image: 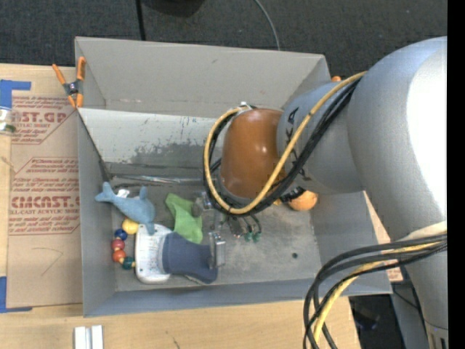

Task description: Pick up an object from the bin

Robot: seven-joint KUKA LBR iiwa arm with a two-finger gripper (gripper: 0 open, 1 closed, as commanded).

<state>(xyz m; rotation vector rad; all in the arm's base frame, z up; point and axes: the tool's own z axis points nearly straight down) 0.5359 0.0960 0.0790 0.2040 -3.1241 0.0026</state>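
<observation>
– One thing sits right under the tool: a dark blue soft piece point(183, 259), rounded, on the floor of the bin point(196, 78) toward the view's lower left.
– Jaws relative to it?
– Down at its right end, pointing at the floor. Can't tell if they touch it. Can't tell if they're spread or closed either; the wrist hardware crowds that spot.
– Arm pose?
– It comes in from the right. The big grey link point(396, 129) slopes down across the bin's right wall. The orange-brown wrist cover point(251, 158) hangs over the bin's middle, with black and yellow cables point(211, 158) looped round it. The tool drops from the cover's lower left.
– Neighbours?
– A white ribbed plastic piece point(147, 259) lies against the blue piece's left side. A crumpled green thing point(185, 220) is just above it, beside the jaws. A light blue shark-shaped toy point(132, 203) is further up-left, near the left wall. Coloured beads point(120, 244) lie left of the white piece. A small green bit point(251, 235) is on the floor right of the jaws. An orange thing point(304, 199) pokes out from under the arm, well apart from the rest.
– Any print?
– There are marks on the white piece, too small to read.
</observation>
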